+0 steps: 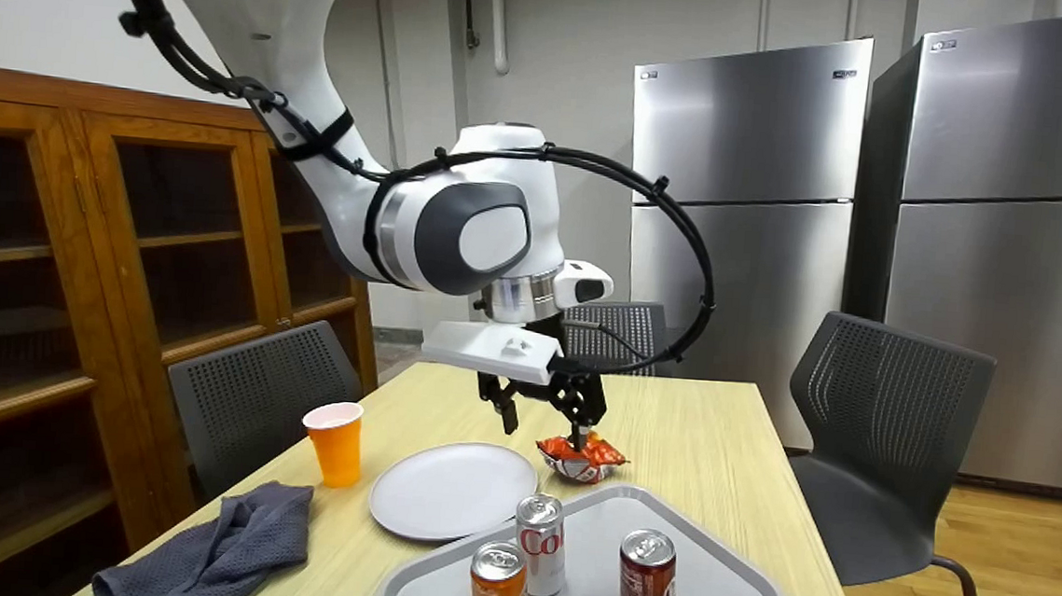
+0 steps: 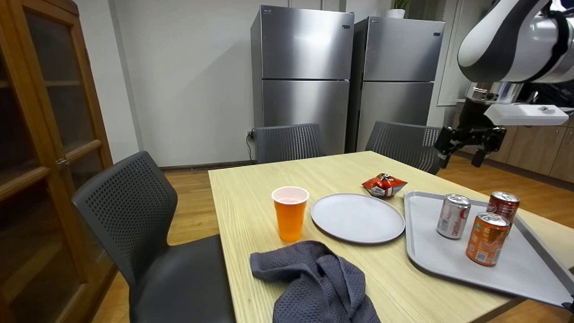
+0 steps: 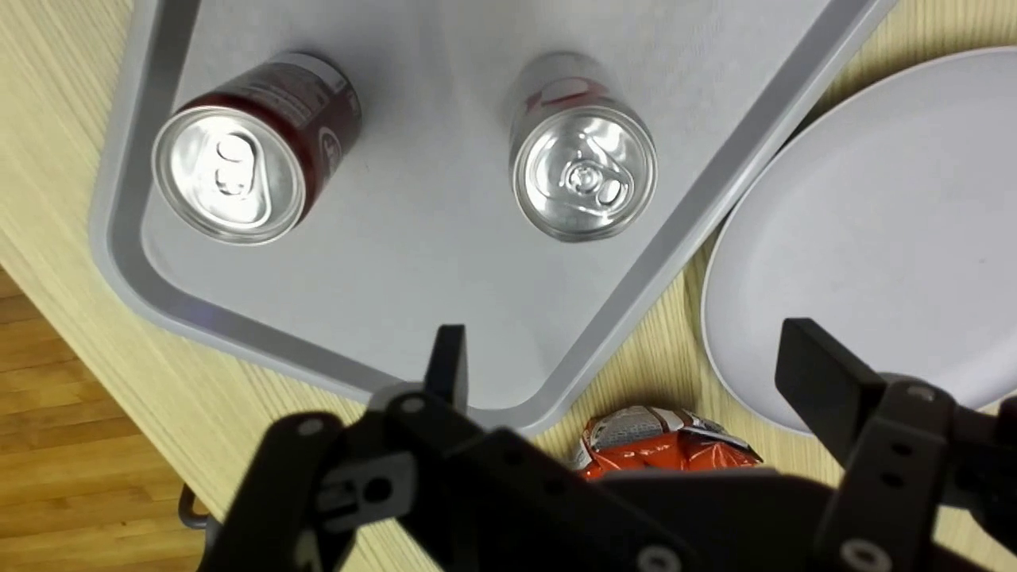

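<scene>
My gripper (image 3: 626, 342) hangs above the table with its fingers wide apart and nothing between them. In an exterior view the gripper (image 1: 544, 433) appears in front of and above a red snack bag (image 1: 581, 460). The wrist view shows the bag (image 3: 667, 449) partly covered by the gripper's body. A grey tray (image 3: 651, 290) lies below, bearing a silver can (image 3: 584, 179) and a dark red can (image 3: 254, 155), both upright. An orange can (image 2: 488, 240) also stands on the tray, outside the wrist view. A pale round plate (image 3: 874, 206) lies beside the tray.
An orange cup (image 2: 290, 217) stands near the plate, with a crumpled dark grey cloth (image 2: 320, 287) close by. Dark chairs (image 1: 895, 445) surround the wooden table (image 1: 672, 420). A wooden cabinet (image 1: 54, 302) and two steel refrigerators (image 2: 305, 67) stand beyond.
</scene>
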`<action>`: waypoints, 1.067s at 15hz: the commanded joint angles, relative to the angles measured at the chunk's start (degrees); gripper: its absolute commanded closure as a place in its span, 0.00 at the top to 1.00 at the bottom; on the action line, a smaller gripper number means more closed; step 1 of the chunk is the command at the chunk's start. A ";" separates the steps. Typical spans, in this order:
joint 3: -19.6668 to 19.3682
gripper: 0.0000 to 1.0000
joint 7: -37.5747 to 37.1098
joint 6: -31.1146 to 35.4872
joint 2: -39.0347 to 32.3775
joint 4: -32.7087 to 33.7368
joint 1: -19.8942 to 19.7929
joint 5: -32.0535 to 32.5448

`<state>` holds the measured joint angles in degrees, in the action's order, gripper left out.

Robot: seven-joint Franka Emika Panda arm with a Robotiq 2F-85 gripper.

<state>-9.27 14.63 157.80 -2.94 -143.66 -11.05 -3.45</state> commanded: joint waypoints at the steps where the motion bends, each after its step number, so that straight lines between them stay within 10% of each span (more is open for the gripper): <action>1: -0.26 1.00 1.25 0.67 -0.14 -0.89 -0.29 -0.71; 16: 0.26 1.00 -0.96 2.49 -8.73 1.52 -0.45 0.48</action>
<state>-9.68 14.54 159.24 -10.09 -143.54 -11.05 -3.42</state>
